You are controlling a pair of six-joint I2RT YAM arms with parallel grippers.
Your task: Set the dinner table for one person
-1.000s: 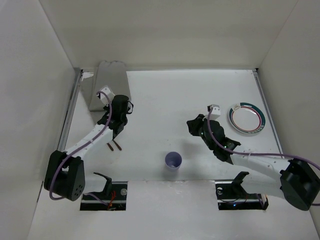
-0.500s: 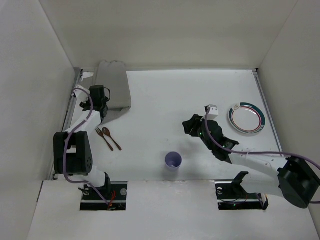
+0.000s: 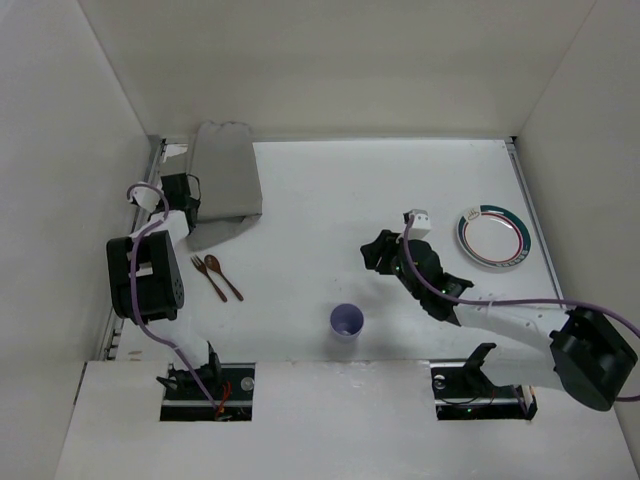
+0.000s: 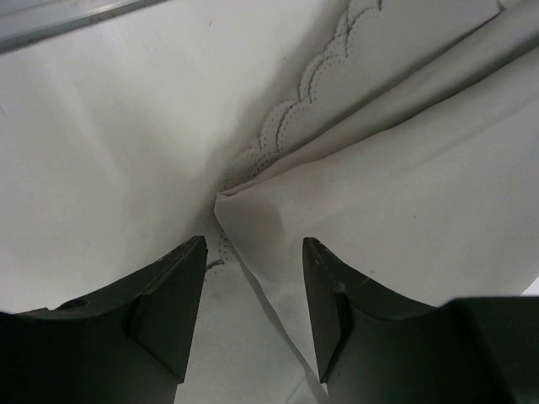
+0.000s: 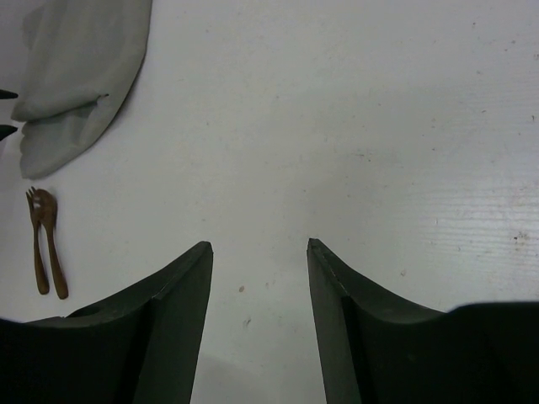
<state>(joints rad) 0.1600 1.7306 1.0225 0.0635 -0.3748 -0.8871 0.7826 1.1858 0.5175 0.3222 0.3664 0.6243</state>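
Far left, the left claw (image 4: 253, 246) hangs low over the near corner of the grey placemat (image 3: 228, 165). Its two dark fingers are spread, with nothing pinched between them. The cloth lies doubled over. A folded flap comes to a point just ahead of the fingertips and slightly left of the gap, and a scalloped, stitched edge runs away beyond it.

The step in hand looks like taking that corner to open the mat and draw it into place. To do it well, the claw should probably ease forward until the flap's point sits squarely between the fingers. It should then close on the top layer alone and pull low and slow, so the soft fabric unfolds instead of bunching.

Behind this claw, towards the arm bases, a brown wooden fork (image 3: 210, 280) and spoon (image 3: 226, 280) lie side by side, slim and slanted. The two seem barely apart.

The dinner table (image 3: 330, 190) lies under everything. It is broad, flat and matte white, with thin metal rails along its sides.

Further right, a small round lilac cup (image 3: 347, 321) stands upright, near the right claw (image 5: 259, 246) and on its arm-base side. This claw hovers over bare tabletop with its fingers wide apart, holding nothing. Its wrist camera looks out across the table to the placemat and cutlery, well away.

To the right of that claw lies a round white plate (image 3: 492, 238), glossy, with a teal band on its rim.
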